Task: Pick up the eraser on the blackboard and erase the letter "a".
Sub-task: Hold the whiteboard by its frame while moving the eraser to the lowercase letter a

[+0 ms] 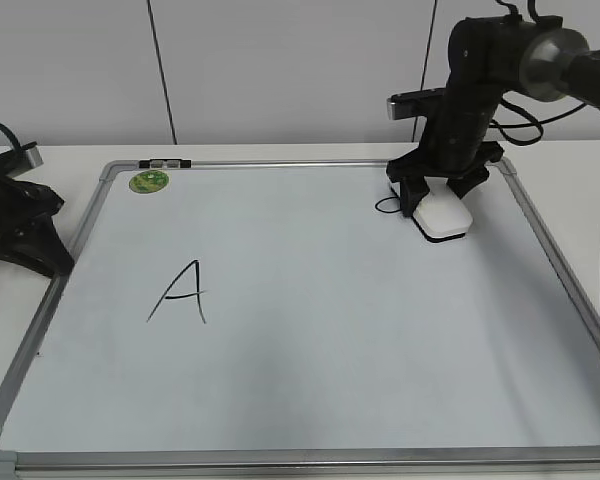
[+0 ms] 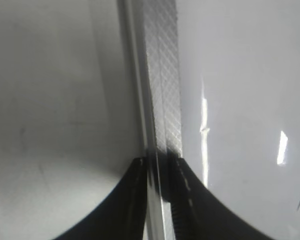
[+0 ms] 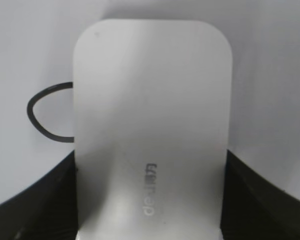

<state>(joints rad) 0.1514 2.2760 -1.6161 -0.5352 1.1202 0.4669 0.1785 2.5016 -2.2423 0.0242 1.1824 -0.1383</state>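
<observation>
Right hand [image 1: 442, 196] is closing on the eraser [image 1: 444, 216], one finger [image 3: 32, 200] pressing each long side, as the right wrist view is showing. I am holding the eraser flat on the blackboard [image 1: 310, 330], with its grey-lettered top facing the wrist camera. The eraser is sitting near the board's far right corner and is covering the right part of the letter "a" [image 1: 386, 205]; only the left arc of its loop is showing beside the eraser's left edge [image 3: 42, 115].

Left hand [image 1: 25, 235] is resting at the board's left edge, well apart from the eraser. In the left wrist view its fingers [image 2: 135, 200] are standing narrowly apart, straddling the grey metal frame [image 2: 162, 100]; I cannot tell whether they are gripping it.

Nearer the middle of the board, a large capital "A" [image 1: 183, 292] is lying well to the left of the eraser. At the far left corner, a round green sticker [image 1: 149, 181] is sitting just inside the frame. The board is lying on a white bench [image 1: 70, 160].
</observation>
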